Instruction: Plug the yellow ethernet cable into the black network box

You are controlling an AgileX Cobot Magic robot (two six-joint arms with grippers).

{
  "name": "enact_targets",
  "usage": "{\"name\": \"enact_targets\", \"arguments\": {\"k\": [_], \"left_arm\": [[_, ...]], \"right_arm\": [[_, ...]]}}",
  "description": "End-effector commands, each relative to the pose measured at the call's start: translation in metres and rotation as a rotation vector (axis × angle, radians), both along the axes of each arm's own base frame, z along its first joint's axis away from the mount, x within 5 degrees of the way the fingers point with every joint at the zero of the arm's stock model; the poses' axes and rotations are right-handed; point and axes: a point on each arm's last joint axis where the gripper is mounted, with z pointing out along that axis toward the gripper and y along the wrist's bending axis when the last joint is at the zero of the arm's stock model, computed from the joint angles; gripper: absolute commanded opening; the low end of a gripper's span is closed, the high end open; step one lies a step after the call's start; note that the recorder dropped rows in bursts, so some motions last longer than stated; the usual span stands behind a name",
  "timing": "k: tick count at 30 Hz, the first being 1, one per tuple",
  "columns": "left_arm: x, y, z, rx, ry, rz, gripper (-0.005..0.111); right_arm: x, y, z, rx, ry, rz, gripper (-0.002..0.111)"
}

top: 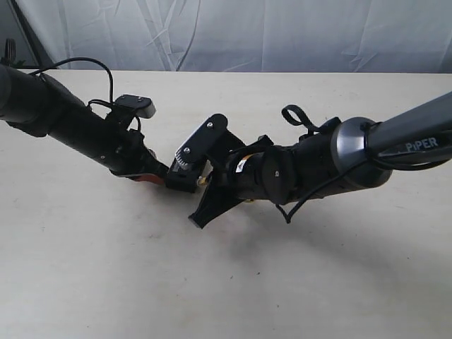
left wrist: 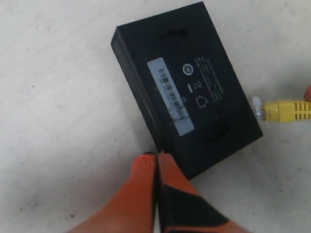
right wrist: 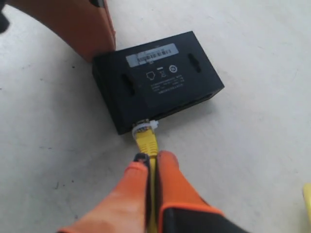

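The black network box (left wrist: 194, 87) lies flat on the table, its white label strip (left wrist: 171, 96) facing up. My left gripper (left wrist: 156, 156) is shut with nothing between its orange fingers, and its tips press against one end of the box. At the opposite side, my right gripper (right wrist: 151, 158) is shut on the yellow ethernet cable (right wrist: 147, 141) just behind the plug. The clear plug (right wrist: 145, 127) meets the box's side face near a corner; how deep it sits I cannot tell. In the exterior view both grippers (top: 168, 179) (top: 205, 183) meet mid-table and hide most of the box.
The pale beige table (top: 106, 282) stretches all round the box. A white curtain (top: 247, 28) hangs behind its far edge. Another bit of yellow cable (right wrist: 307, 195) shows off to the side in the right wrist view.
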Motion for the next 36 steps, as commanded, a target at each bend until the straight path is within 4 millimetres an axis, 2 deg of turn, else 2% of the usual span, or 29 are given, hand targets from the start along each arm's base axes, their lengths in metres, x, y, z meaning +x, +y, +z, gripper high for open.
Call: {"name": "enact_targets", "arguments": {"k": [1,12,22,36], "left_arm": [[-0.004,-0.004,-0.002,-0.009,0.025,-0.036,0.000],[0.002,-0.001,0.006,0.058,-0.046,-0.084,0.000],[0.009,0.005,0.009,0.122,-0.136,-0.054,0.000],[0.010,0.005,0.009,0.123,-0.133,-0.036,0.000]], "right_arm": [[0.002,0.001,0.005,0.011,-0.020,-0.001,-0.001],[0.000,0.000,0.002,-0.003,0.013,0.008,-0.001],[-0.001,0.000,0.001,-0.005,0.016,0.009,-0.001],[-0.002,0.000,-0.007,-0.022,0.038,0.013,-0.001]]}}
